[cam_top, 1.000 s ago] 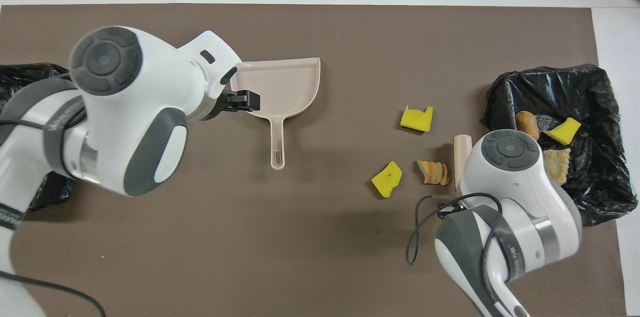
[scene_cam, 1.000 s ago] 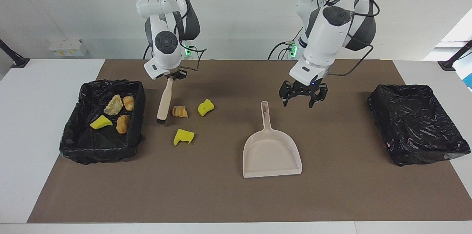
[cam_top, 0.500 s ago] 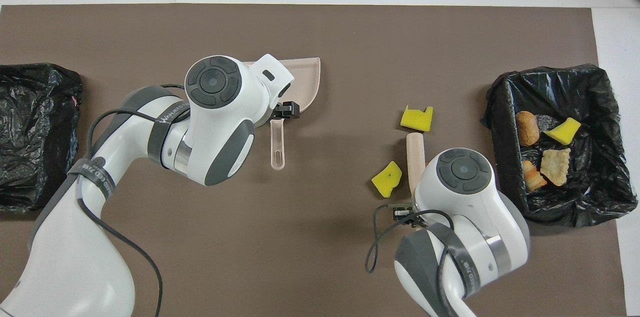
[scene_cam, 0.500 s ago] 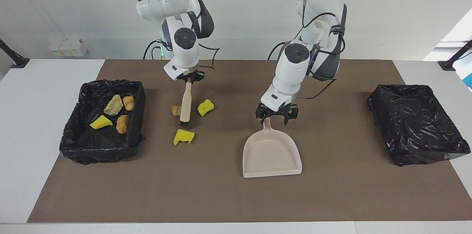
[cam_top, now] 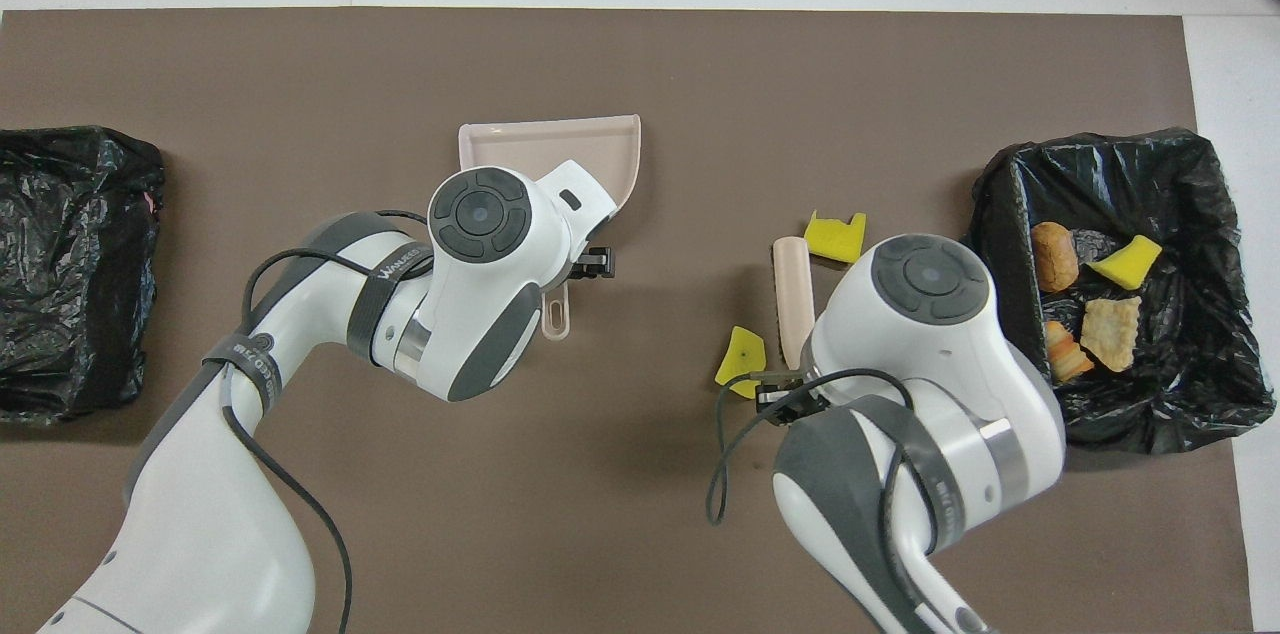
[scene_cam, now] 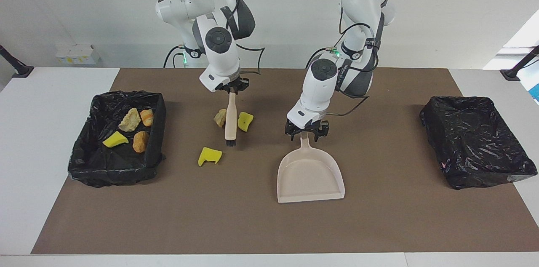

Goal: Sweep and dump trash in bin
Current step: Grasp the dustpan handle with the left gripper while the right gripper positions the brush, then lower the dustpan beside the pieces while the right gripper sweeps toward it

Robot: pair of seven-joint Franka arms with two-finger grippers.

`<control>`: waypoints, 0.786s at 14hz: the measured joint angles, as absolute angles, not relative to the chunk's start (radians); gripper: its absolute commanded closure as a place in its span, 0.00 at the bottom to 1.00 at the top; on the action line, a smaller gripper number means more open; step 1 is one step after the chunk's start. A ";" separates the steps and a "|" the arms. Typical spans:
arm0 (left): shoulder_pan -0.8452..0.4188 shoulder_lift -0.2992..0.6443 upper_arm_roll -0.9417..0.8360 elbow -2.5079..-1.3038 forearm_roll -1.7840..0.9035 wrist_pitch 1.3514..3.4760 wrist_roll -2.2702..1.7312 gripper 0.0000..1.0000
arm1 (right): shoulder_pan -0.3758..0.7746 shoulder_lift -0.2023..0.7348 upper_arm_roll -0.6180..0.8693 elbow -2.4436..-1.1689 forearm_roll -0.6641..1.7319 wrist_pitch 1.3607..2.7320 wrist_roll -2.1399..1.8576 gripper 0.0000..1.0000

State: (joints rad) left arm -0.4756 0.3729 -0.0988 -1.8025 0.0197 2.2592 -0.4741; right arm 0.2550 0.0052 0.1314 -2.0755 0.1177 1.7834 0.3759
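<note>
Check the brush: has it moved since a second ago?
Yes. The brush, held by the right gripper, has shifted away from the trash-filled bin toward the dustpan, which stayed put.

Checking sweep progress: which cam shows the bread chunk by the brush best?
Facing view: the bread chunk lies in plain sight on the mat beside the brush. In the overhead view the right arm covers it entirely.

Bright, even light (soft shadows); sharp, slight bag glare.
</note>
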 measured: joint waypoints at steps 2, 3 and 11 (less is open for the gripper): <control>-0.475 0.372 -0.093 -1.800 0.042 2.265 -0.452 0.95 | 0.204 0.005 0.123 -2.065 0.087 1.767 0.325 1.00; -0.475 0.371 -0.089 -1.797 0.065 2.266 -0.428 1.00 | 0.187 0.007 0.121 -2.065 0.036 1.773 0.307 1.00; -0.395 0.299 -0.072 -1.788 0.152 2.113 0.202 1.00 | 0.117 0.169 0.121 -2.058 -0.287 2.062 -0.019 1.00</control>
